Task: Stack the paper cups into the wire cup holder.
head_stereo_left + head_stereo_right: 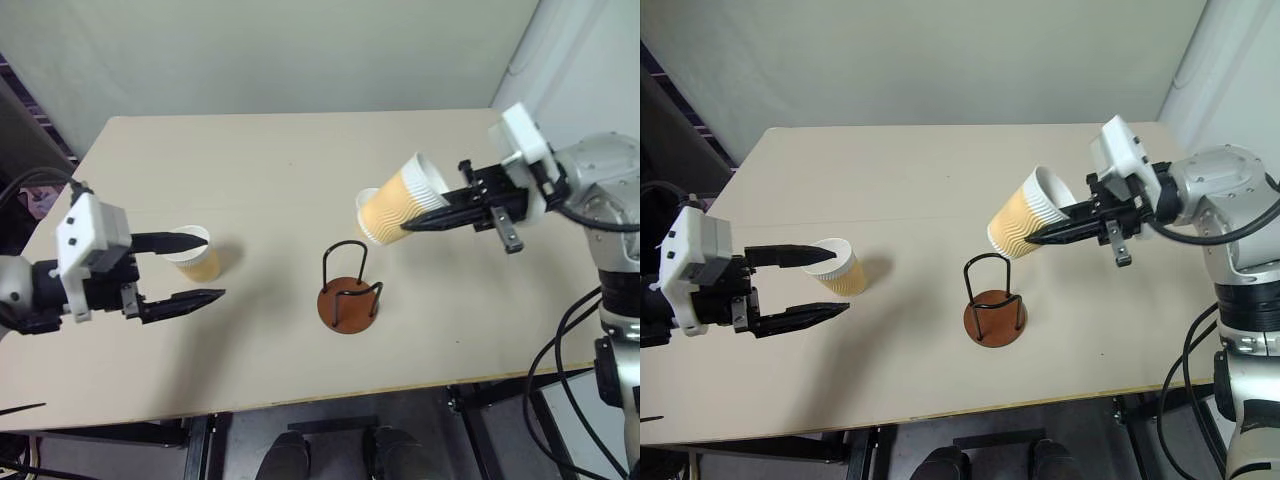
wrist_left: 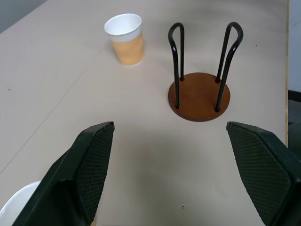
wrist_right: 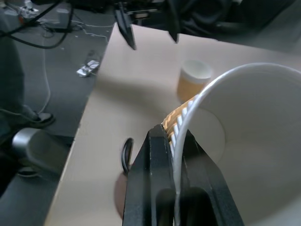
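Right tool (image 1: pixel 425 220) pinches tilted paper cup (image 1: pixel 400 203) above wire cup holder (image 1: pixel 348 290); left tool (image 1: pixel 185 268) open beside another cup (image 1: pixel 195 253).

Head stereo pair looks forward and down over the surface (image 1: pixel 280 160), wire cup holder (image 1: pixel 347 288) central in both. Left wrist view faces that holder nearby; right wrist view looks closely along its end effector (image 3: pixel 174 165).

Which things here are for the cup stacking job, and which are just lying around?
For the job:
- held cup in the right tool
- cup by the left tool
- third cup
- holder

Just lying about:
- floor cables
- small silvery thing on the floor
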`<control>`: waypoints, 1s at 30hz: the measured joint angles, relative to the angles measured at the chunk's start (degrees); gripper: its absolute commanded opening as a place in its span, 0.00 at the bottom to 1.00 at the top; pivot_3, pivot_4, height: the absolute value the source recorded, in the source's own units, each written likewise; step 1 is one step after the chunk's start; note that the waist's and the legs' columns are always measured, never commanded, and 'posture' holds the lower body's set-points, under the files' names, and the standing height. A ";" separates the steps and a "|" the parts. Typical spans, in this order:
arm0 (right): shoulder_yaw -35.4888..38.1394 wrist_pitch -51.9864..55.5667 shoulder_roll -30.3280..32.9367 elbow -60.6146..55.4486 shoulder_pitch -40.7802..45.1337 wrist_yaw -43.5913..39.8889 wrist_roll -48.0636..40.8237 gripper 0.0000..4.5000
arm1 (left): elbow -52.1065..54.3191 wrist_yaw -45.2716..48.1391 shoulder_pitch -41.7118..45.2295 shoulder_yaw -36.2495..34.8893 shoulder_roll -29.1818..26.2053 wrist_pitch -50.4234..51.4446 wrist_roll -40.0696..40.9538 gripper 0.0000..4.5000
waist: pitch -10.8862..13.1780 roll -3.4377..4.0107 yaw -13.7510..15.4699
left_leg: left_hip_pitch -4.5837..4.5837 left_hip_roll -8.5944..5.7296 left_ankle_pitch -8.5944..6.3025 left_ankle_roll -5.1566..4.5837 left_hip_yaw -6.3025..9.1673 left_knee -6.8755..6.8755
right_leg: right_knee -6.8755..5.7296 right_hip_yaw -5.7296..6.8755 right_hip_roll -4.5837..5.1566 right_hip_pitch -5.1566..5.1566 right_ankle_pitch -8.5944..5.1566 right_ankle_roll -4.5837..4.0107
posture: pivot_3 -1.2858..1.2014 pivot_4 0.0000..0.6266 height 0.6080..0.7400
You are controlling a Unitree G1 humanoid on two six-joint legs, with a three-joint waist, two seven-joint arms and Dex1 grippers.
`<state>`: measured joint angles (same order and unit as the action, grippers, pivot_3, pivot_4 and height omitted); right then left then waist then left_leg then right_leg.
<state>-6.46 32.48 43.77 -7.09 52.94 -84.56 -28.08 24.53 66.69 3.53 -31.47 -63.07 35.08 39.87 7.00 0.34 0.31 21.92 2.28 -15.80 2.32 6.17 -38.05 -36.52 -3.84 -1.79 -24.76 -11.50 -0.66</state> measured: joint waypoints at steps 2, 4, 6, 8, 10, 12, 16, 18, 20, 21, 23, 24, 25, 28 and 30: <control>-1.82 -0.28 -0.84 -0.39 -0.83 0.59 0.59 0.01 | 0.01 -0.47 0.61 0.69 0.00 -0.13 -0.01 0.92 | 0.00 0.00 -0.01 | 0.01 0.00 0.00 0.00 0.00 0.00 | -0.12 -0.01 0.00 -0.06 0.00 0.00 | 0.52 0.24 1.00; -3.20 -0.32 -1.02 -0.40 -1.26 0.77 0.95 0.01 | 0.01 -0.69 0.63 0.80 0.00 -0.13 -0.01 0.92 | 0.01 0.00 -0.01 | 0.03 0.00 0.00 0.00 -0.03 -0.01 | -0.23 -0.03 0.01 -0.15 -0.01 -0.01 | 0.52 0.24 1.00; -3.83 -0.68 -1.04 -0.42 -1.33 0.80 1.41 0.10 | 0.02 -0.83 0.64 0.84 0.00 -0.13 0.00 0.92 | 0.01 0.00 -0.02 | 0.03 0.01 0.00 0.00 -0.03 0.00 | -0.29 -0.03 0.00 -0.18 -0.02 -0.03 | 0.52 0.24 1.00; -4.23 -0.89 -1.07 -0.42 -1.39 0.84 1.76 0.22 | 0.06 -0.94 0.63 0.83 0.02 -0.12 0.00 0.92 | 0.01 0.00 -0.02 | 0.02 0.01 0.00 0.00 -0.03 0.00 | -0.31 -0.03 0.00 -0.19 -0.03 -0.04 | 0.52 0.24 1.00; -5.63 -1.10 -1.57 -0.37 -1.43 1.31 2.86 0.36 | 0.27 -1.28 0.58 0.84 0.17 -0.07 0.01 0.92 | 0.01 0.00 -0.09 | 0.01 0.01 0.00 0.00 -0.03 0.00 | -0.32 -0.03 0.00 -0.19 -0.03 -0.05 | 0.52 0.24 1.00; -6.51 -1.48 -2.39 -0.32 -1.79 1.75 3.67 0.51 | 0.53 -1.85 0.46 0.84 0.29 0.02 0.05 0.92 | 0.01 0.00 -0.13 | 0.02 0.01 0.00 0.00 -0.03 0.00 | -0.33 -0.03 0.00 -0.21 -0.03 -0.04 | 0.52 0.24 1.00; -8.31 -2.28 -2.84 0.01 -1.95 2.52 5.48 0.82 | 0.73 -2.32 0.04 0.83 0.32 0.24 0.10 0.92 | 0.01 0.00 -0.13 | 0.04 0.01 -0.01 -0.01 -0.04 0.00 | -0.33 -0.04 0.00 -0.22 -0.03 -0.04 | 0.52 0.24 1.00; -8.30 -2.32 -3.07 0.02 -1.94 2.57 5.55 0.96 | 0.76 -2.37 -0.02 0.83 0.33 0.25 0.13 0.92 | 0.00 -0.01 -0.13 | 0.04 0.01 -0.02 -0.01 -0.04 0.00 | -0.33 -0.04 0.00 -0.23 -0.03 -0.04 | 0.52 0.24 1.00; -8.31 -2.32 -3.24 0.14 -1.94 2.57 5.54 0.99 | 0.77 -2.58 -0.04 0.83 0.33 0.25 0.13 0.92 | 0.00 -0.01 -0.13 | 0.04 0.01 -0.02 -0.01 -0.04 0.01 | -0.32 -0.04 0.00 -0.23 -0.03 -0.04 | 0.52 0.24 1.00; -8.30 -2.32 -3.36 0.22 -1.93 2.57 5.47 0.99 | 0.78 -2.97 -0.04 0.83 0.34 0.25 0.12 0.92 | 0.01 -0.01 -0.12 | 0.04 0.01 -0.02 -0.01 -0.04 0.01 | -0.33 -0.04 0.00 -0.23 -0.03 -0.05 | 0.52 0.24 1.00; -8.28 -2.36 -3.73 0.58 -1.77 2.60 5.31 0.99 | 0.78 -3.29 -0.04 0.84 0.35 0.25 0.12 0.92 | 0.01 -0.01 -0.13 | 0.03 0.01 -0.02 -0.01 -0.04 0.01 | -0.33 -0.04 0.00 -0.23 -0.03 -0.05 | 0.52 0.24 1.00; -8.21 -2.70 -4.57 2.11 -0.95 2.99 5.32 0.99 | 0.78 -3.35 -0.04 0.84 0.35 0.25 0.14 0.92 | 0.01 -0.01 -0.17 | 0.03 0.01 -0.02 -0.01 -0.05 0.01 | -0.34 -0.05 0.00 -0.24 -0.03 -0.05 | 0.52 0.24 1.00; -8.10 -3.06 -5.17 3.66 0.02 3.70 5.46 0.99 | 0.85 -3.36 0.03 0.87 0.35 0.25 0.18 0.92 | 0.01 -0.01 -0.20 | 0.04 0.01 -0.02 -0.01 -0.06 0.01 | -0.36 -0.08 0.00 -0.29 -0.02 -0.05 | 0.52 0.24 1.00; -8.57 -10.99 -7.52 17.53 6.74 8.85 12.69 0.99 | 0.94 -3.49 0.12 0.95 0.34 0.24 0.22 0.92 | 0.00 -0.01 -0.27 | 0.04 0.02 -0.10 -0.08 -0.05 0.04 | -0.42 -0.13 0.02 -0.37 0.06 -0.11 | 0.52 0.24 1.00; -9.44 -17.50 -8.39 28.31 9.93 11.28 17.95 0.99 | 0.91 -3.73 0.17 0.90 0.45 0.22 0.23 0.92 | -0.02 -0.04 -0.13 | 0.04 0.04 -0.17 -0.15 -0.04 0.08 | -0.46 -0.12 0.06 -0.42 0.10 -0.11 | 0.52 0.24 1.00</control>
<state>-15.90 14.98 35.38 21.22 62.87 -73.28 -10.14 25.44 62.97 3.70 -30.58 -62.62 35.30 40.10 6.98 0.30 0.17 21.96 2.32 -15.96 2.17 6.14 -37.97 -36.98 -3.96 -1.73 -25.19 -11.39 -0.77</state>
